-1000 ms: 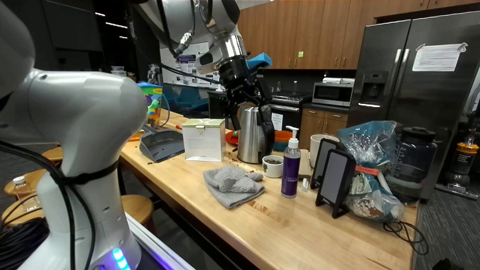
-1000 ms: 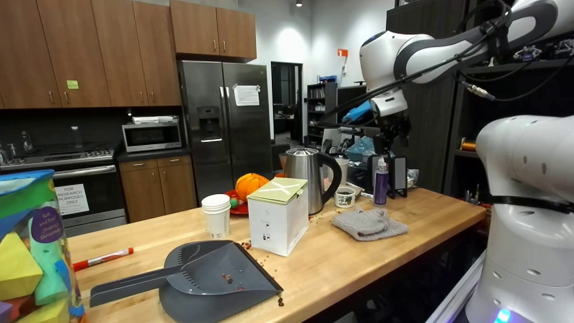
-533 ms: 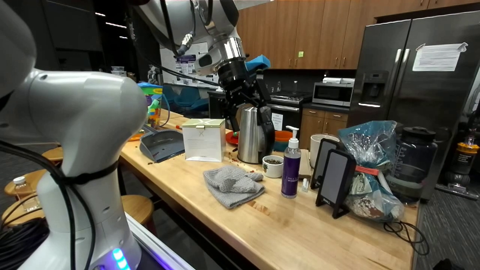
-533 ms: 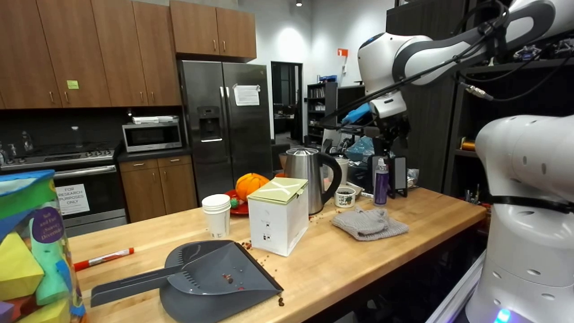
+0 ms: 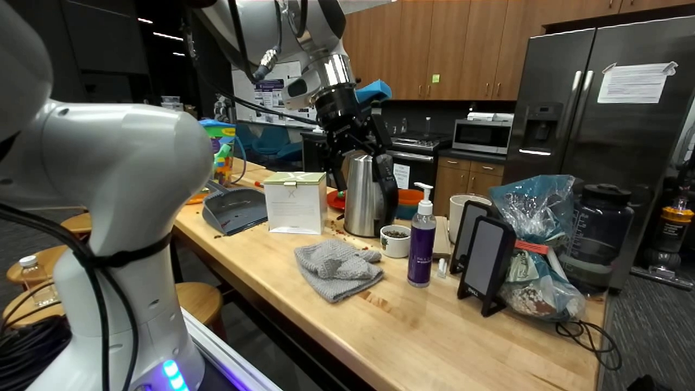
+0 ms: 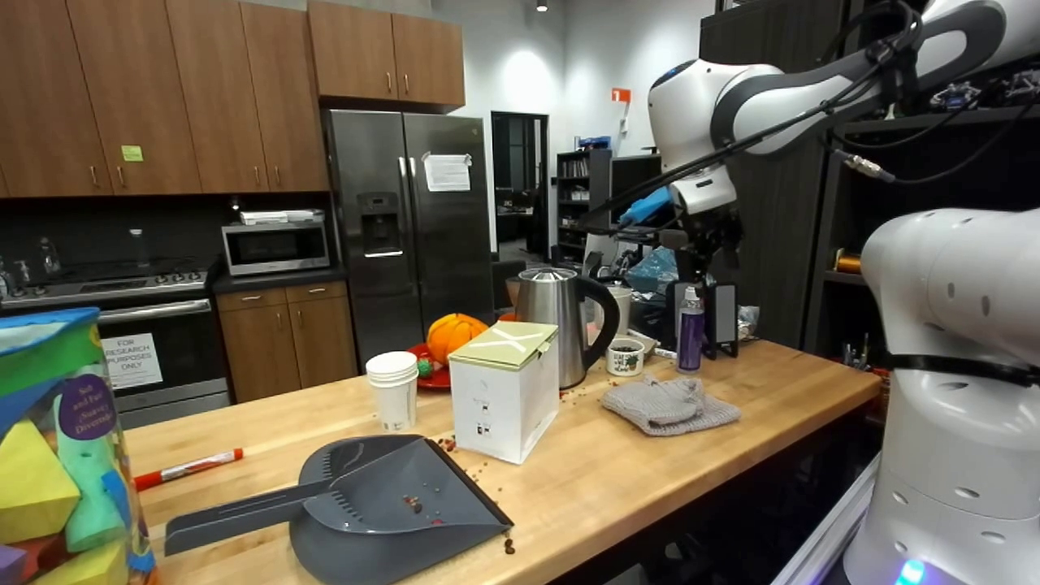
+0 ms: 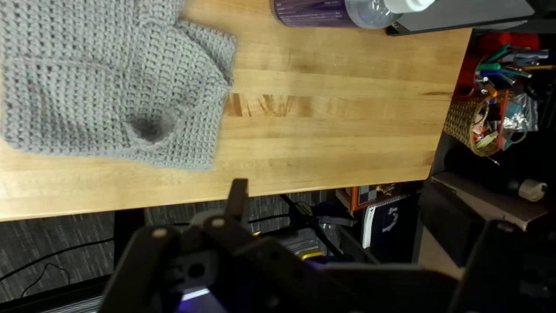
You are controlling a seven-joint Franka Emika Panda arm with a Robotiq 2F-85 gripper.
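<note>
My gripper (image 5: 362, 176) hangs above the wooden table in both exterior views, fingers pointing down, with nothing between them. In the wrist view its fingers (image 7: 338, 193) are spread wide over the table's long edge. The folded grey knitted cloth (image 7: 108, 87) is nearest and lies flat on the table, apart from the fingers. It also shows in both exterior views (image 5: 339, 271) (image 6: 670, 406). The purple pump bottle (image 5: 421, 250) stands upright beyond the cloth; part of it shows in the wrist view (image 7: 312, 12). A steel kettle (image 6: 546, 325) with a black handle stands farther along.
A white box with a green lid (image 6: 504, 406), a grey dustpan (image 6: 390, 504) with crumbs, white paper cups (image 6: 392, 394) and a small white bowl (image 5: 395, 245) stand on the table. Black speakers (image 5: 485, 260) and a plastic bag (image 5: 537, 250) are at one end.
The arm and gripper have shifted very slightly since one second ago and look the same as half a second ago. The gripper stays open. The objects on the table have not moved.
</note>
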